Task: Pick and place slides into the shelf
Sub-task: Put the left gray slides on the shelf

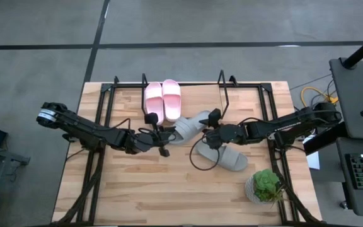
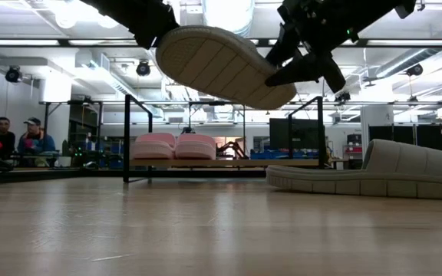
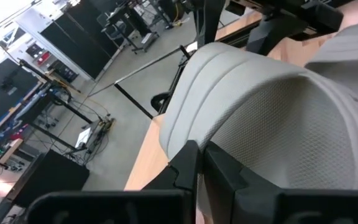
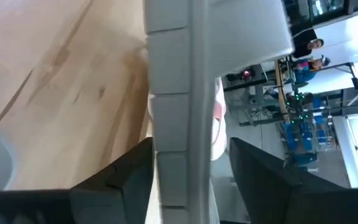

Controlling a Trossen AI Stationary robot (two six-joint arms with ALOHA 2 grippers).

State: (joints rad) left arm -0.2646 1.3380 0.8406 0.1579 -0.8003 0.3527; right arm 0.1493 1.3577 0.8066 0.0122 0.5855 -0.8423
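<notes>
Reaching inward from opposite sides of the table [image 1: 137,189], both arms meet at one grey slide [image 1: 184,129], which hangs in the air just in front of the shelf [image 1: 224,85]. The left arm stretches low across the boards with its elbow out at the table's left edge; the left gripper [image 1: 159,135] is clamped on one end of this slide, and in the left wrist view its fingers [image 3: 191,168] pinch the ribbed strap [image 3: 241,81]. The right arm extends from the right edge, bent slightly at the wrist; the right gripper [image 1: 208,126] is closing on the slide's other end, its dark fingers [image 4: 129,174] lying on either side of the sole's edge [image 4: 173,93]. In the low view the lifted slide [image 2: 221,65] is tilted, its grooved underside facing the camera, well above the tabletop.

The second grey slide [image 1: 224,157] lies flat on the table below the right arm, apart from the shelf (it also shows at the right of the low view [image 2: 374,172]). The two pink slides [image 1: 162,99] sit side by side on the shelf's wooden board, touching each other. A small potted plant [image 1: 265,186] stands near the table's front right corner. No brand, label or writing can be read on any slide or on the shelf.
</notes>
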